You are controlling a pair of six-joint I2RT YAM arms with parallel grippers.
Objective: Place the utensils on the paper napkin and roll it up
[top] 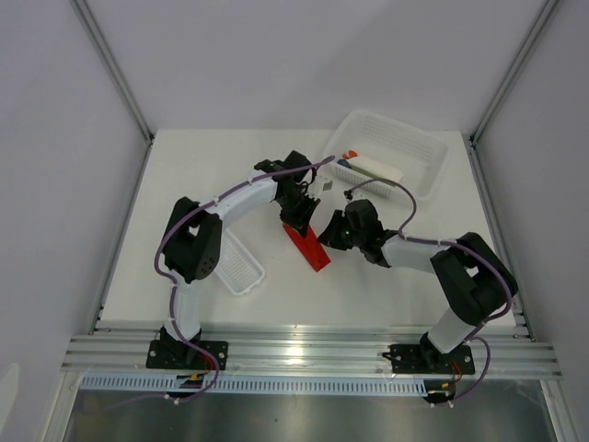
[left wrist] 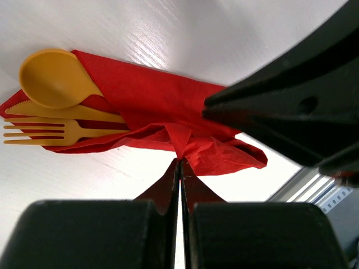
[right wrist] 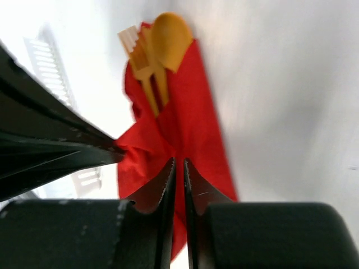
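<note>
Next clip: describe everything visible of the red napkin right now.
The napkin is thin red paper, folded lengthwise into a loose, creased roll held partly off the white table. The orange utensils lie inside, heads sticking out one end. Its long edge bunches where the shut left gripper pinches it; the right gripper sits at its middle.

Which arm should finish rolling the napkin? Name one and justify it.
Left, probably. The left end effector is shut on the bunched loose fold of the red paper napkin, beside the orange utensils. The right end effector sits over the roll with no clear grip.
</note>
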